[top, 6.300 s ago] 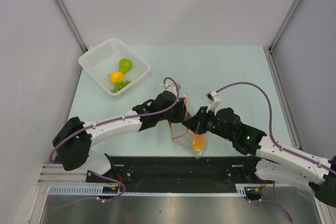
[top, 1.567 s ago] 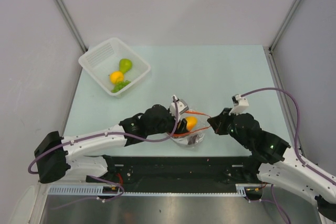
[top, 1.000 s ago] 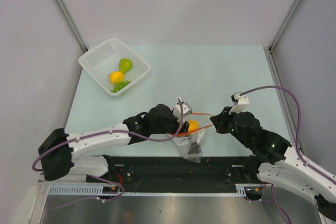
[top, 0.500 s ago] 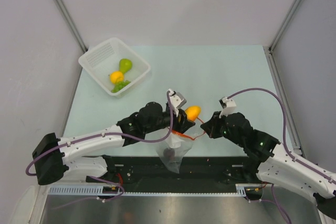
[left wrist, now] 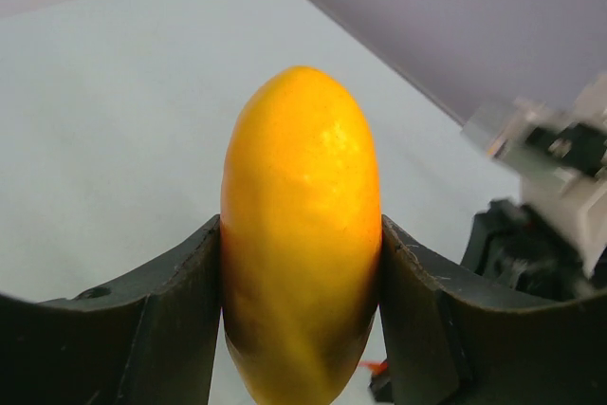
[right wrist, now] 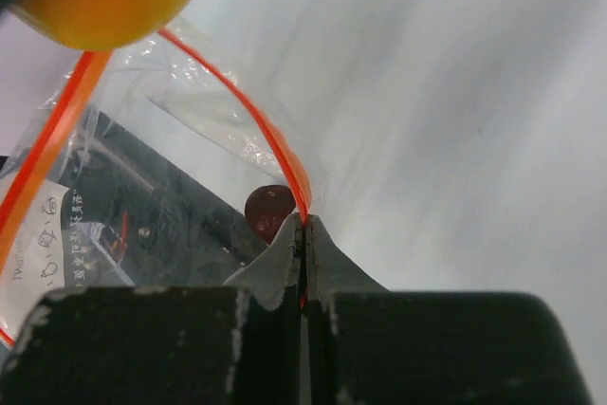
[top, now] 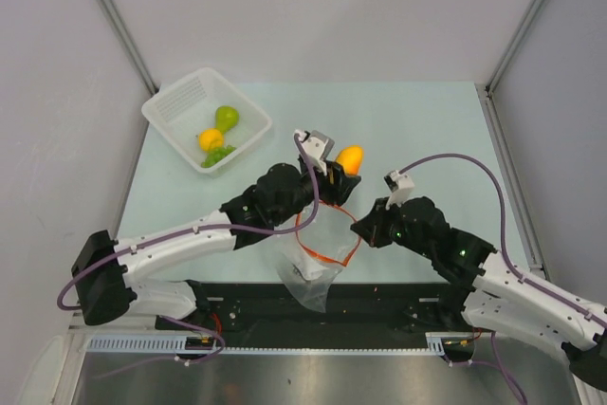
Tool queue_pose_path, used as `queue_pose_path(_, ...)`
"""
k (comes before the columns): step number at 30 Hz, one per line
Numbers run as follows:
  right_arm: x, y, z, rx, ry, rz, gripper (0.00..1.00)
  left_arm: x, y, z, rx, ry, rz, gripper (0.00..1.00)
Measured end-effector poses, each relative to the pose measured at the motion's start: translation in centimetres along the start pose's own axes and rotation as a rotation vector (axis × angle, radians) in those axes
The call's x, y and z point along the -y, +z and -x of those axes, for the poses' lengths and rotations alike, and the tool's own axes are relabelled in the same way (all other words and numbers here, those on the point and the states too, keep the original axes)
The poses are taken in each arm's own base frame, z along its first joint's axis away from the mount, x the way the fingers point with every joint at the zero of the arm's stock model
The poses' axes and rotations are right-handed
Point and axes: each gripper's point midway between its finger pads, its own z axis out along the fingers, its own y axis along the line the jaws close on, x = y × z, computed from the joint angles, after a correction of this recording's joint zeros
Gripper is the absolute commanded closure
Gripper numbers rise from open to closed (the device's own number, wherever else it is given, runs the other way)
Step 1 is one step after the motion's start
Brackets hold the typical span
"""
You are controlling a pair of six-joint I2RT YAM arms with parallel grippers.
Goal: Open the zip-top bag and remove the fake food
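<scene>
My left gripper is shut on a glossy yellow-orange oval fruit, one piece of the fake food, held above the table and clear of the bag. In the left wrist view the fruit fills the gap between both black fingers. The clear zip-top bag hangs open, its red-orange zip strip forming a loop. My right gripper is shut on that strip at the bag's right edge. A small dark round piece lies inside the bag.
A white slotted basket stands at the back left, holding a green pear, an orange round fruit and green bits. The black rail runs along the near edge under the hanging bag.
My left gripper has lifted the yellow-orange fruit out of the bag's mouth and carried it toward the back. The bag now hangs from my right gripper, which shifted slightly right.
</scene>
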Motion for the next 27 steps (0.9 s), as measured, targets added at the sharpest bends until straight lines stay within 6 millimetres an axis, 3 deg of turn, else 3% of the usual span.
queue_pose_path(4, -1.0, 0.8, 0.7, -0.012, -0.005, 0.010, 1.00, 0.2, 0.9, 2.8, 0.034, -0.074, -0.015, 1.00)
queue_pose_path(7, -1.5, 0.8, 1.5, 0.004, -0.013, 0.021, 1.00, -1.8, 1.0, 4.3, 0.046, -0.154, -0.006, 1.00)
queue_pose_path(9, -1.4, 0.7, 1.7, 0.013, -0.019, 0.016, 1.00, -4.8, 0.9, 5.0, 0.047, -0.213, 0.034, 1.00)
queue_pose_path(12, -0.9, 0.0, 2.1, 0.037, -0.020, -0.002, 1.00, -10.8, 0.1, 6.0, 0.062, -0.292, 0.142, 1.00)
queue_pose_path(17, 0.4, -2.1, 3.8, 0.123, 0.001, -0.038, 1.00, -21.7, -3.1, 6.9, 0.102, -0.402, 0.383, 0.99)
queue_pose_path(20, 1.4, -3.0, 4.4, 0.155, 0.011, -0.067, 1.00, -27.6, -4.9, 6.0, 0.104, -0.464, 0.519, 0.96)
queue_pose_path(22, 1.9, -3.4, 4.8, 0.169, 0.015, -0.083, 1.00, -31.2, -5.4, 4.2, 0.071, -0.507, 0.611, 0.96)
queue_pose_path(25, 2.8, -3.5, 4.8, 0.167, 0.023, -0.113, 1.00, -35.5, -4.6, 0.2, -0.028, -0.568, 0.702, 0.93)
queue_pose_path(27, 3.1, -3.6, 4.6, 0.161, 0.029, -0.125, 1.00, -37.1, -3.9, -2.7, -0.099, -0.603, 0.735, 0.82)
